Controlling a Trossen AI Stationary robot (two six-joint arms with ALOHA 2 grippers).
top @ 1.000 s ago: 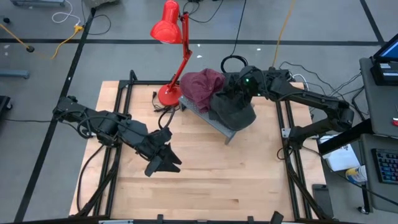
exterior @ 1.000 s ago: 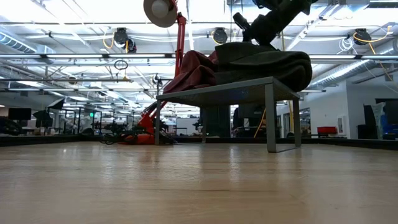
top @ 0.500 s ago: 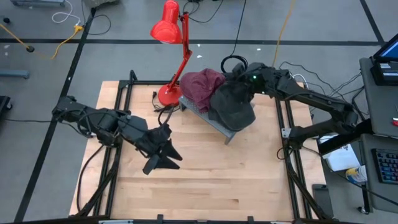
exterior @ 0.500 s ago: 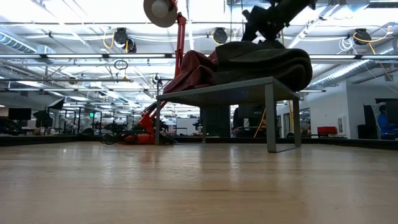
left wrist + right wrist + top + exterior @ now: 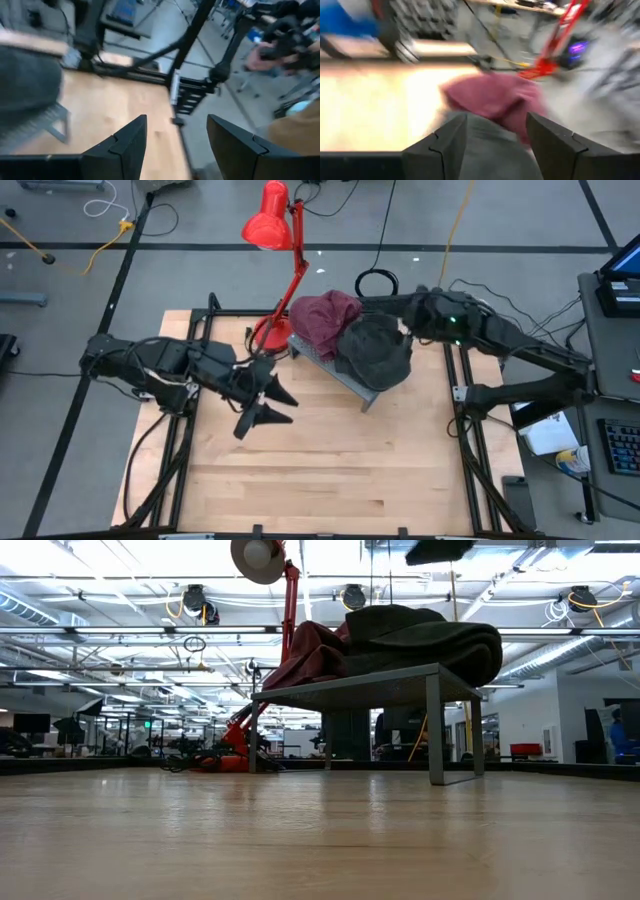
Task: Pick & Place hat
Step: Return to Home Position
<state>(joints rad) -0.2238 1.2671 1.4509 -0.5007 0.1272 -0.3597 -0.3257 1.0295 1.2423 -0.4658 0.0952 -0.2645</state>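
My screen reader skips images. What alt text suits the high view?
A black cap and a maroon cap sit on a grey shelf beside a red lamp on a wooden table. The right tool hovers behind the caps; the left tool hangs left of the shelf.

light: bright, even | wrist views: motion-blurred | low view: ceiling glare
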